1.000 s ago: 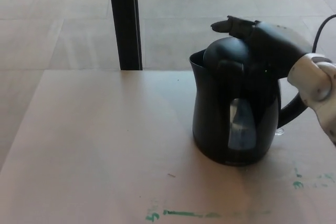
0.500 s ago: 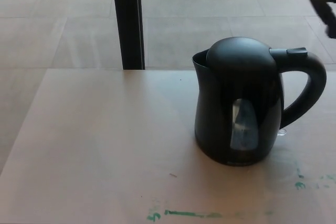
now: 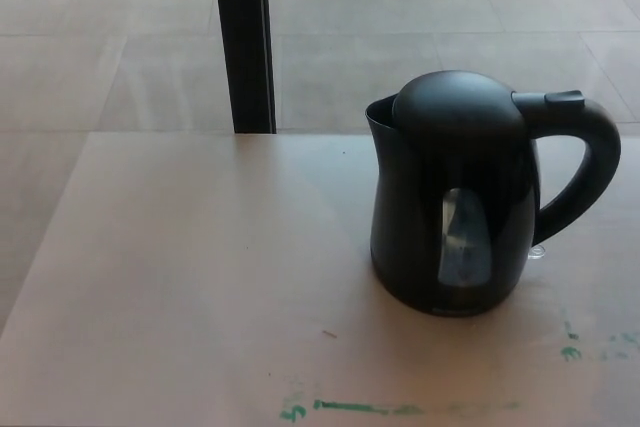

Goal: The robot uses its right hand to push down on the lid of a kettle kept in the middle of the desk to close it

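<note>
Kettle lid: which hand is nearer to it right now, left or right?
Neither can be called: no hand shows in the head view. The black kettle stands alone on the desk, its lid down.

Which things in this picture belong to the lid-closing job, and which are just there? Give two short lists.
Belong to the job:
kettle
lid, sitting down on the kettle
desk

Just there:
black post behind the desk
green marks on the desk's near edge

A lab-like test space: bare desk (image 3: pixel 180 277) with green marker marks (image 3: pixel 400 408), tiled floor (image 3: pixel 400 7).
</note>
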`<state>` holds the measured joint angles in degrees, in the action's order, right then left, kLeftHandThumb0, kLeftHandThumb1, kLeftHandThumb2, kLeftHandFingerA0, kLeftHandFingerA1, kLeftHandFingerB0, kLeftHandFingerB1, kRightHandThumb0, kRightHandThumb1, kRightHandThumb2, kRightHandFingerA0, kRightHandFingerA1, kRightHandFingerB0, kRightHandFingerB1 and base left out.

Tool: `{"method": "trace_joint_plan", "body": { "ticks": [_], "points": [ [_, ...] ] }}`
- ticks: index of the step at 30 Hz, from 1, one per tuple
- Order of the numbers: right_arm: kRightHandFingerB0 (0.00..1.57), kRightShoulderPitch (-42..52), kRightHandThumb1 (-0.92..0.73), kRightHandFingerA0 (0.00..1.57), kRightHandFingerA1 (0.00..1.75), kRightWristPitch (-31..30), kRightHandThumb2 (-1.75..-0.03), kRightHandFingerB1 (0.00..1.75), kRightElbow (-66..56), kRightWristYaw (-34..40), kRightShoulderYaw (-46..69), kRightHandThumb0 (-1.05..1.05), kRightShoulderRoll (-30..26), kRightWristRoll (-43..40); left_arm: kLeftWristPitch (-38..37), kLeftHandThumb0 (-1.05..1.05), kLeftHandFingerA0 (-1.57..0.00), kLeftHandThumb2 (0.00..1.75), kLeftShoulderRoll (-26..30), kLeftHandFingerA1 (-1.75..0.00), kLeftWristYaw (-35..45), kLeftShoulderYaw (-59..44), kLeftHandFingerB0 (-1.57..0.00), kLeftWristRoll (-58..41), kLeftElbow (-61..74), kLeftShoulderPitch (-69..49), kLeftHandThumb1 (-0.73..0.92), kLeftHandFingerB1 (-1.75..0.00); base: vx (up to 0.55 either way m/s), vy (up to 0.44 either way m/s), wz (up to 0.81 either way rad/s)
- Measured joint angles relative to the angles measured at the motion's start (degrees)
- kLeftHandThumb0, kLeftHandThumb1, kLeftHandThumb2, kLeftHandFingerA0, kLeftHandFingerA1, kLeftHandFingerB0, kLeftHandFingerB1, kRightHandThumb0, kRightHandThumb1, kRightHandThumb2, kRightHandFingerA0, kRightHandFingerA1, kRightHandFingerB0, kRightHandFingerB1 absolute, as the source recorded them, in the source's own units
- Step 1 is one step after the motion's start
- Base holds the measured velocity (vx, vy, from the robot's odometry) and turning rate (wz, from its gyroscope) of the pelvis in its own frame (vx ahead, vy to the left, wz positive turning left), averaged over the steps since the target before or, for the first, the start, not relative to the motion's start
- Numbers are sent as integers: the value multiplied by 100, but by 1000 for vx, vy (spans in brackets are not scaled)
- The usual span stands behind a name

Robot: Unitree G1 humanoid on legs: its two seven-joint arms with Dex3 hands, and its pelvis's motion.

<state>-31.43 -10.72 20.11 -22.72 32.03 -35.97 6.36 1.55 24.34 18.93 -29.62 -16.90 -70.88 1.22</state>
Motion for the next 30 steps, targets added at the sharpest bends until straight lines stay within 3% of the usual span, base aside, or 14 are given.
{"method": "trace_joint_plan", "body": {
  "ticks": [5,6,8,9,13,15,17,18,20,22,24,25,27,30],
  "points": [
    [45,917,-92,62,72,114,-70,60,748,11,867,-79,-13,-224,0,-84,-40,116,0,-57,0,0,-32,0,0,-2,78,-52,0,0,0],
    [42,1160,-92,56,76,165,-72,61,988,19,1083,-77,-11,-282,0,-87,-50,76,0,-51,0,0,-37,0,0,-1,92,-41,0,0,0],
    [32,1590,-92,45,83,240,-75,65,1394,49,1446,-76,17,-400,0,-89,-48,80,0,-52,0,-2,-36,-1,0,-5,92,-42,0,0,0],
    [31,1826,-91,43,83,298,-78,65,1628,68,1654,-76,54,-472,0,-83,-40,115,0,-57,0,-3,-31,-2,0,-3,78,-51,0,0,0],
    [28,2509,-92,39,94,490,-75,70,2418,135,2265,-76,294,-721,0,-86,-44,79,0,-48,0,-6,-34,-2,0,-7,92,-41,0,0,0],
    [28,2848,-91,43,90,625,-75,67,2896,183,2589,-77,479,-884,0,-83,-43,116,0,-59,0,-5,-32,-1,0,-6,77,-51,0,0,0],
    [31,3095,-92,46,94,737,-73,69,3303,236,2851,-75,657,-1027,0,-84,-42,114,0,-58,-1,-4,-34,-1,0,-6,77,-52,0,0,0],
    [34,3195,-92,49,97,791,-72,71,3494,269,2969,-79,737,-1102,0,-90,-44,75,0,-49,-1,-5,-37,-2,0,-6,92,-41,0,0,0],
    [35,3304,-92,53,99,879,-73,70,3671,312,3104,-80,843,-1191,0,-83,-39,114,0,-57,-2,-12,-31,-5,0,-5,76,-51,0,0,0],
    [37,3492,-92,51,98,1029,-68,71,3913,422,3292,-78,1050,-1368,0,-88,-45,76,0,-49,-10,-21,-38,-6,0,-9,92,-40,0,0,0],
    [34,3590,-92,45,97,1092,-69,72,4053,501,3420,-78,1180,-1502,0,-88,-44,75,0,-48,-12,-18,-37,-3,0,-21,92,-40,0,0,0],
    [32,3629,-92,42,95,1111,-71,72,4116,539,3485,-79,1232,-1585,0,-83,-39,114,0,-57,-13,-16,-32,-3,-2,-28,76,-52,0,0,0],
    [31,3676,-92,42,97,1165,-71,70,4204,610,3538,-78,1283,-1708,-1,-87,-44,77,0,-47,-13,-13,-40,-3,-6,-39,92,-41,0,0,0],
    [34,3759,-92,46,99,1279,-70,71,4300,732,3536,-75,1376,-1947,-1,-93,-44,82,1,-49,-16,26,-37,4,-6,-96,84,-44,0,0,0]
  ]
}}
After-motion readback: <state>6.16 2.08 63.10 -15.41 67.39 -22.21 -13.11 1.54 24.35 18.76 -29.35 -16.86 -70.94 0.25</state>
